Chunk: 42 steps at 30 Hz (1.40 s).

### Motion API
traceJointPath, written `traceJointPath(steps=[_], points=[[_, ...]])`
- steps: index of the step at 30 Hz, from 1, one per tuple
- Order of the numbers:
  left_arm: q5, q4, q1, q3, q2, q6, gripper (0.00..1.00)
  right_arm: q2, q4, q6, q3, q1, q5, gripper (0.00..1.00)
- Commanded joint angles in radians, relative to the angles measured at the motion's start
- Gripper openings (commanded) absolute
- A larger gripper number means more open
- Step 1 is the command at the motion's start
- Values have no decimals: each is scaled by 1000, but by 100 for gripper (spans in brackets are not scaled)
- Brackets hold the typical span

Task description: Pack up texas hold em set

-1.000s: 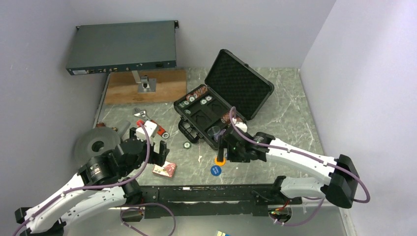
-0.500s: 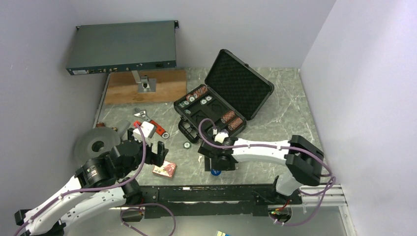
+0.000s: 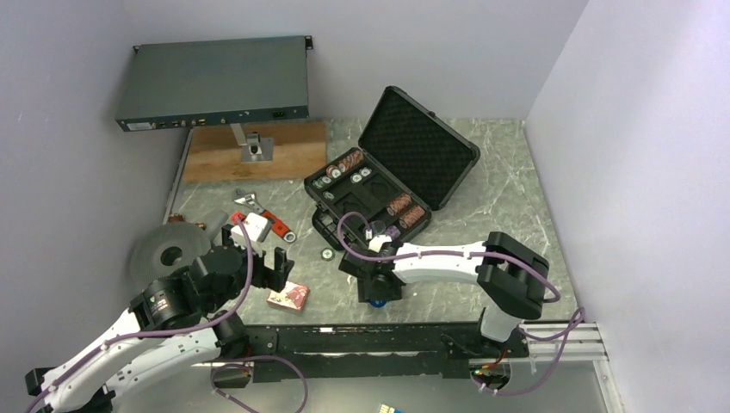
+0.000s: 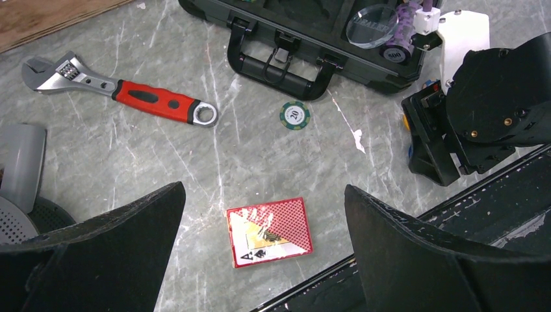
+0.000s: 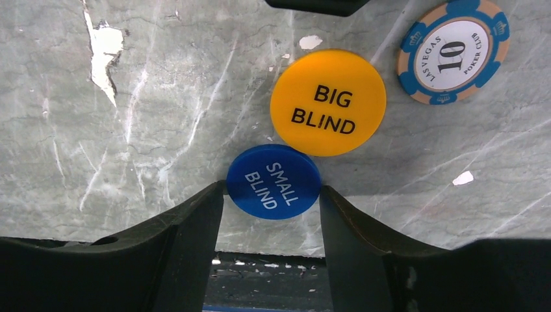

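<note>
**A:** Top cam first. Where's our kit?

**B:** The case [image 3: 392, 172] sits open mid-tabletop [image 3: 508, 198], lid tilted back. It has a black pebbled shell and egg-crate foam, w/ chip rows in the slots. Our right pincer [image 3: 376, 292] is down at the near edge, in front of the case. The left pincer [image 3: 267, 267] hangs beside the card deck [image 3: 287, 297].

**A:** Left wrist cam?

**B:** The left pincer [image 4: 263, 188] is spread wide and holds nothing. The card deck [image 4: 269, 231] lies below, betw. the fingers: a flat red rectangle w/ an ace showing. A green 20 chip [image 4: 295, 116] lies alone near the case handle [image 4: 284, 71]. The red-handled wrench [image 4: 123, 92] isn't ours.

**A:** Right wrist?

**B:** The right pincer [image 5: 271, 192] is closing on the blue SMALL BLIND disc [image 5: 273, 181], a finger against its rim on each side. The disc lies flat on the marbled stone. The orange BIG BLIND disc [image 5: 328, 102] touches it, and a blue-edged 10 chip [image 5: 454, 51] is just beside that one.

**A:** So how do we do this pick well?

**B:** The disc is thin, smooth plastic, so we reckon it's slippery.
- Keep the pads low and square on the rim.
- Squeeze lightly, or it may pop out.
- Lift straight up so we don't drag the orange one along.
- Then carry it to a free foam pocket in the case.
</note>
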Motion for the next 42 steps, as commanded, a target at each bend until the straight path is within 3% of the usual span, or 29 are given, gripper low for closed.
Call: traceJointPath(steps=[1, 12, 33, 42], points=[[-16, 14, 1, 2, -11, -11, 99, 34, 28, 2, 13, 6, -24, 58], [-19, 12, 1, 2, -10, -10, 100, 61, 10, -34, 53, 5, -34, 37], [-24, 11, 1, 2, -6, -10, 100, 27, -171, -165, 341, 7, 92, 40], [-31, 8, 1, 3, -10, -13, 100, 50, -171, -305, 465, -101, 116, 40]])
